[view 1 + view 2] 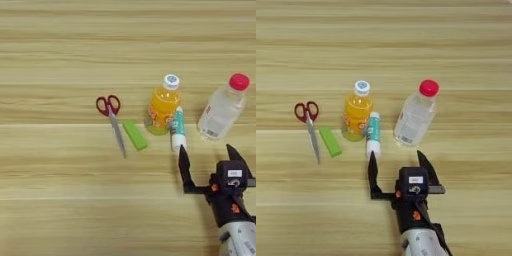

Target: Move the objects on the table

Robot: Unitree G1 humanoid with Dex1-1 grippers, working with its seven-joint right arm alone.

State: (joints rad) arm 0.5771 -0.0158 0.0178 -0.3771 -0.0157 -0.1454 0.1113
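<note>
**Objects on the desk: claw spread wide and empty below the row**

Objects lay in a loose row across the desk [456,60], all of them beyond the claw [397,165], on the side away from the robot. The claw had its two black fingers spread wide and held nothing; no finger touched any object.

Positions relative to the claw:

- The clear red-capped bottle [415,116] stood upright just beyond the claw's right finger. Its base sat closest to the gap between the fingers.
- The white-and-teal tube [373,136] lay just beyond the tip of the left finger, its long axis pointing away from the claw.
- The orange juice bottle [357,111] stood upright to the left of the tube, touching it or very nearly so.
- The green block [330,141] lay further left, well apart from the claw.
- The red-handled scissors [309,125] lay furthest left, closed, blades pointing toward the robot's side.

Judgement: the wide opening, and the growing gap between the fingers and the clear bottle, suggested that the claw was drawing back from it. The task names no goal, so the target could not be fixed. The close grouping of tube and juice bottle meant that a grasp on the tube risked nudging the bottle.
</note>
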